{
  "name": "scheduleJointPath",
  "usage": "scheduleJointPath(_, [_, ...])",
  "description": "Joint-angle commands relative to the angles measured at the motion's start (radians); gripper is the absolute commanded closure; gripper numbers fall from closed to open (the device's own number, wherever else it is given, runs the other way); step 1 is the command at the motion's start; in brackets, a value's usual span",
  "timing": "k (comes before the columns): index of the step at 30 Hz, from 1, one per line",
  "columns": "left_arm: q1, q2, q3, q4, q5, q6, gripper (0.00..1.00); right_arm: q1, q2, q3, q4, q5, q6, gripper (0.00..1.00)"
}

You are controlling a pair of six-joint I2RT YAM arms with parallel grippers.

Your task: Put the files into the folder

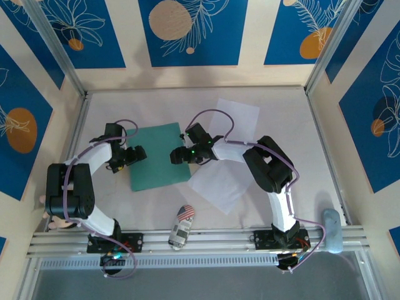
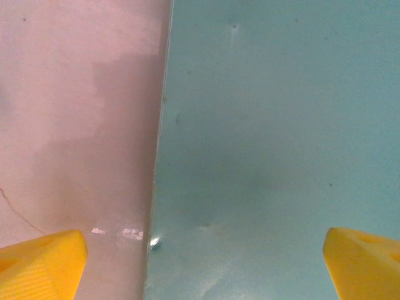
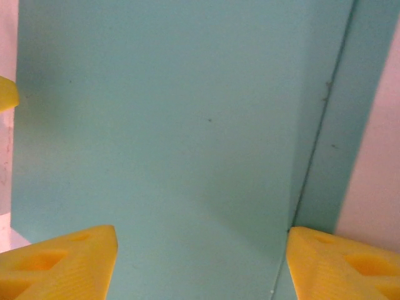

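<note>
Left gripper (image 2: pixel 203 262) open astride folder (image 2: pixel 269 125) left edge; right gripper (image 3: pixel 200 262) open over folder; from above, files (image 1: pixel 222 184) lying right of it.

Beyond the folder (image 1: pixel 159 156) the worktop (image 1: pixel 144 106) lies open. The left hand (image 1: pixel 139 153) and right hand (image 1: pixel 177 156) crowd its side edges; files (image 1: pixel 219 184) spread to its right, and a patterned case (image 1: pixel 182 225) sits nearer.
</note>
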Motion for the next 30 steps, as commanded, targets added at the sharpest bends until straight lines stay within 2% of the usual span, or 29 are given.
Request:
scheduleJointPath(1, [0.012,0.016,-0.005,0.003,0.035,-0.004,0.04,0.018,-0.075,-0.057,-0.014,0.077,-0.021,0.27])
scheduleJointPath(11, [0.012,0.025,-0.005,0.012,0.055,-0.002,0.06,0.027,-0.037,-0.021,-0.052,0.052,-0.013,0.27])
scheduleJointPath(20, [0.011,0.057,-0.013,0.041,0.109,-0.013,0.17,0.029,0.000,0.003,-0.049,-0.006,-0.002,0.27])
scheduleJointPath(30, [0.012,0.071,-0.015,0.066,0.149,-0.019,0.20,0.026,0.041,0.031,-0.044,-0.081,0.023,0.28])
